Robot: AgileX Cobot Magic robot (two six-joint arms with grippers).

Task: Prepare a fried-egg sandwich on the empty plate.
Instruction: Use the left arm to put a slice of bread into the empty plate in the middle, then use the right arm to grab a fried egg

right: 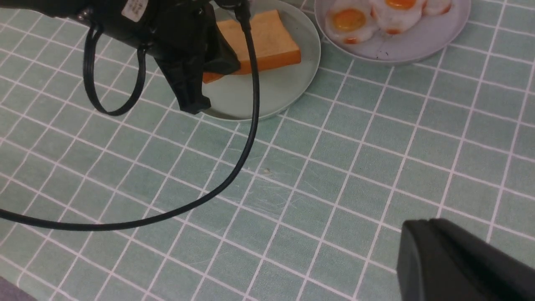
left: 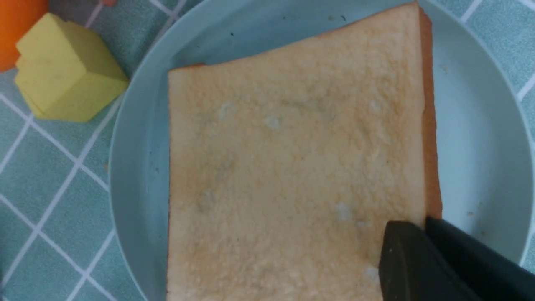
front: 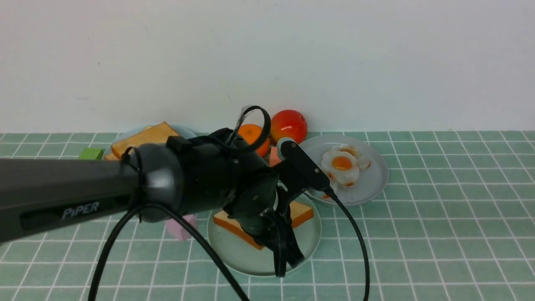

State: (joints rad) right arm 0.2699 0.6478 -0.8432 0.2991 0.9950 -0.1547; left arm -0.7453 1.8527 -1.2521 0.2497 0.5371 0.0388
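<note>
A square golden toast slice lies flat on the round pale mint-green plate, in the middle of the green tiled worktop. The black left tool is at the near edge of the toast. Its fingers are close together, but I cannot tell if they pinch the toast. White fried eggs with orange yolks sit on the round grey-blue plate, far right. The black right tool is pressed together over the worktop, holding nothing.
</note>
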